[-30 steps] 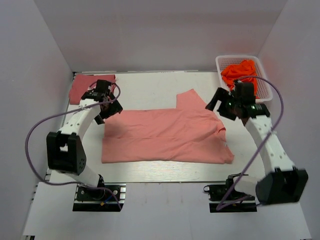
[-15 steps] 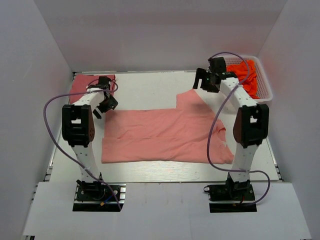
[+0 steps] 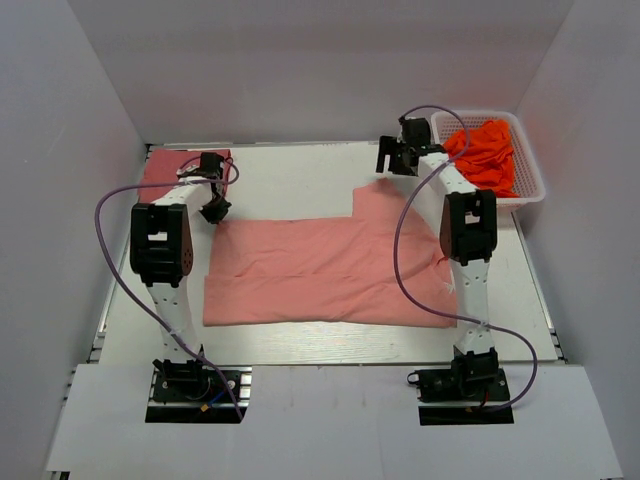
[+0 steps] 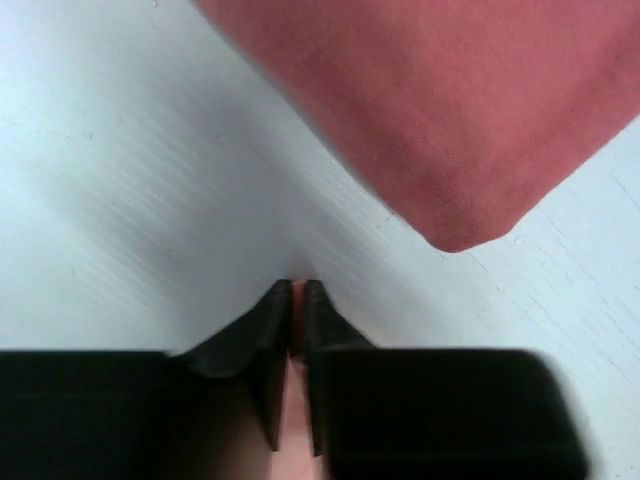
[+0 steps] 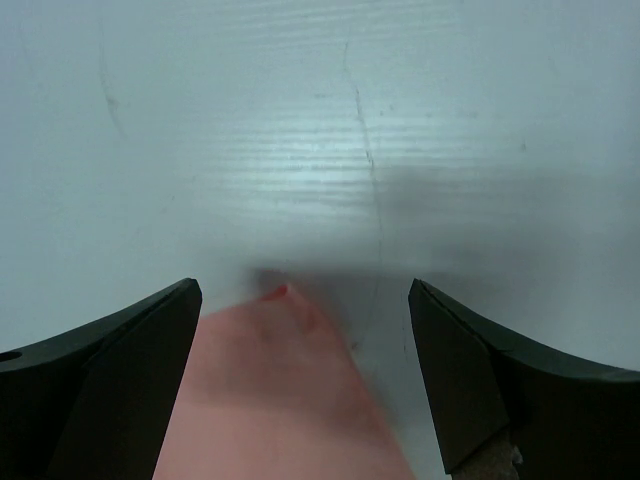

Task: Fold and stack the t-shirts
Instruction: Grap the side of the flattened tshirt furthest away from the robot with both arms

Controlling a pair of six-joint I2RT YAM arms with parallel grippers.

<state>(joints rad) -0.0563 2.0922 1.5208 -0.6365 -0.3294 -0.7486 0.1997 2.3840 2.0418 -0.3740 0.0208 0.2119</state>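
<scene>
Top external view: a white table (image 3: 300,345) carries the salmon-pink t-shirt (image 3: 330,270), spread flat across its middle with one sleeve pointing to the far right. A white basket (image 3: 533,192) in the far right corner holds bunched orange cloth (image 3: 488,150). The rose-red t-shirt (image 3: 165,172) lies folded in the far left corner. The left gripper (image 3: 214,208) sits at the far left corner of the salmon-pink t-shirt; the left wrist view shows its fingers pinched together on a sliver of pink cloth. The right gripper (image 3: 392,160) is spread wide, its fingers either side of the sleeve tip
</scene>
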